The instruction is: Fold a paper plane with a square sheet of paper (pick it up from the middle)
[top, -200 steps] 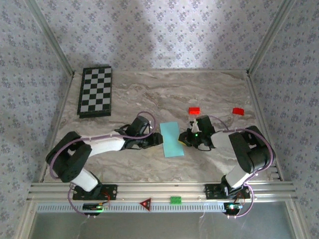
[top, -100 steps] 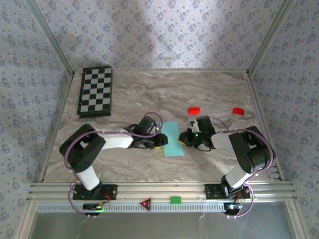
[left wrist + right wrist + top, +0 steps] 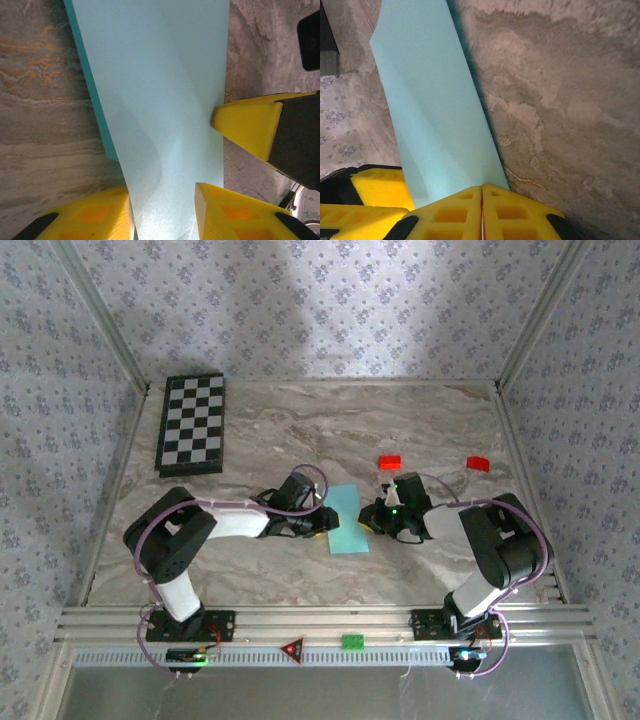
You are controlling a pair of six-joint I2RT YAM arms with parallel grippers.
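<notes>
marble (image 3: 300, 430), left tool (image 3: 162, 200) ajar, right tool (image 3: 481, 192) pinching paper (image 3: 155, 75)

A checkerboard (image 3: 191, 424) lies near the table's (image 3: 300, 430) far left corner. One red block (image 3: 389, 462) sits right of the middle, a second red block (image 3: 478, 464) near the right edge.

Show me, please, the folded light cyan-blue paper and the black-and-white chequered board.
folded light cyan-blue paper (image 3: 347, 510), top external view, middle of its flat face
black-and-white chequered board (image 3: 192, 425), top external view, central squares
</notes>
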